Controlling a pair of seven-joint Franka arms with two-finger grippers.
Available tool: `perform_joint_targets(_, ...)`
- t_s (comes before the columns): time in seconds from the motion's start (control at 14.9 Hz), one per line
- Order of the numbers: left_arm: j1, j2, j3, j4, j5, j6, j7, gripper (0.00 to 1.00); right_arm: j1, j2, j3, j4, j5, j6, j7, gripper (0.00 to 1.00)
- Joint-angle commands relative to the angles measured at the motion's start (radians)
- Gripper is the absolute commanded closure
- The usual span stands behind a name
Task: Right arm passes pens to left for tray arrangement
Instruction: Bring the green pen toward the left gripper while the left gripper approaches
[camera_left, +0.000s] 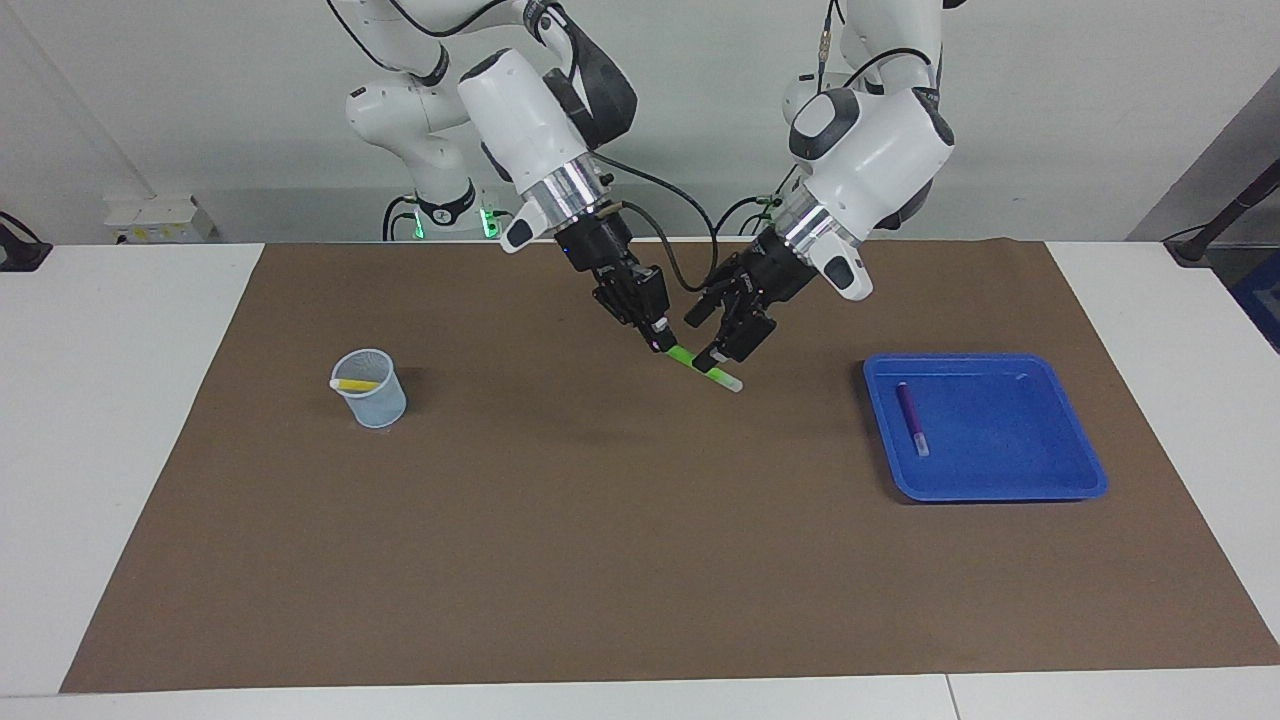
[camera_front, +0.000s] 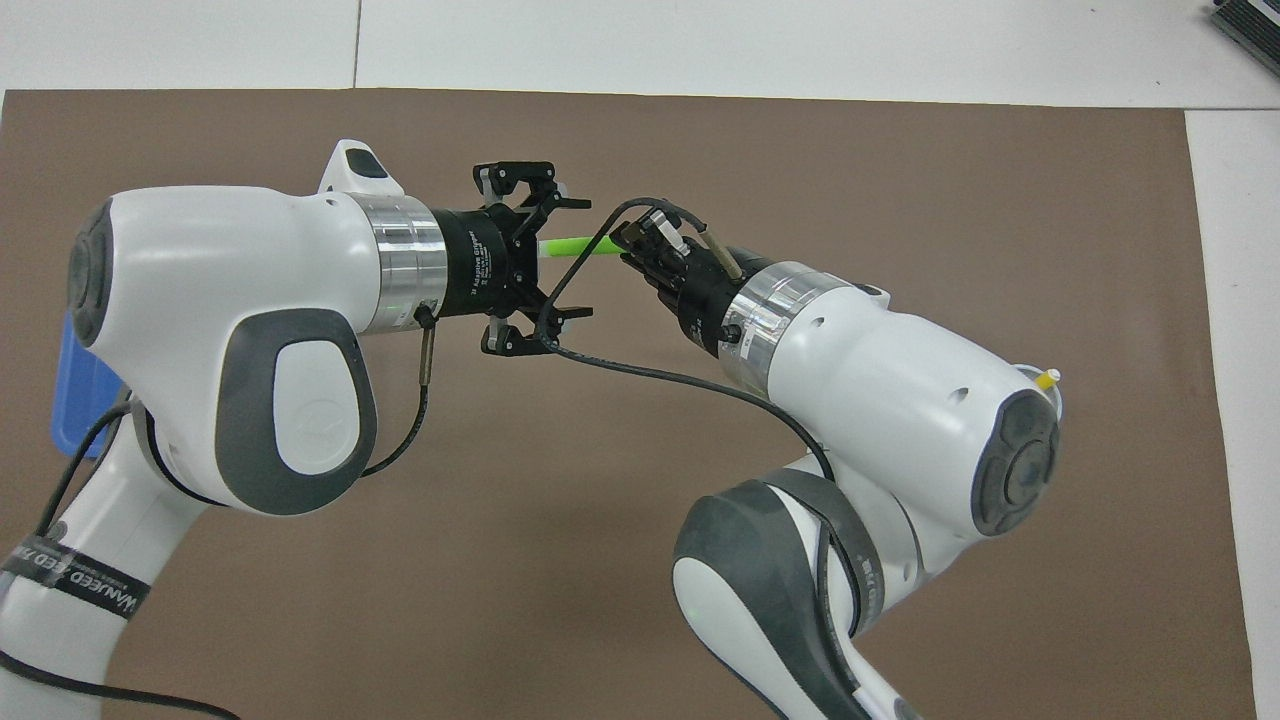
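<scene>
Two arms meet over the middle of the brown mat (camera_left: 560, 540) in the facing view. The right gripper (camera_left: 660, 343) is clamped on one end of the green pen (camera_left: 700, 366), held up in the air and slanting down toward the left arm's end of the table. The left gripper (camera_left: 712, 338) has its jaws wide apart around the pen's other half, its lower finger crossing in front of the pen near the whitish tip; whether either finger touches the pen I cannot tell. On the mat toward the left arm's end sits the tray (camera_left: 1050, 480), with the purple pen (camera_left: 910, 416) lying flat inside by the wall nearest the table's middle. Toward the right arm's end stands a mesh cup (camera_left: 372, 392) with the yellow pen (camera_left: 354, 384) leaning across its mouth. Nothing lies between the grippers and the tray.

Seen from overhead, the left gripper (camera_front: 562, 262) stands open, fingers spread to either side of the green pen (camera_front: 578, 244), whose tip end is hidden inside the jaws. The right gripper (camera_front: 628, 244) grips the other end, and its black cable loops across the left gripper. The left arm's body covers nearly all of the tray (camera_front: 75, 400); only a blue corner shows, and the purple pen is hidden. The right arm hides the cup, with just the yellow pen's (camera_front: 1046, 379) tip showing past it.
</scene>
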Motion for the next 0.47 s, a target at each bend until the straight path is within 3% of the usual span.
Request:
perform_joint_targets(0.0,-0.008,-0.033,0.007,-0.068,-0.021,0.098,0.003,0.06,-0.012,-0.005,0.002,0.011,0.032,-0.042,-0.046,1.00)
perform_joint_targets(0.4,-0.018,-0.014,0.007,-0.080,-0.021,0.178,0.006,0.08,-0.017,-0.003,0.001,0.030,0.063,-0.065,-0.095,1.00)
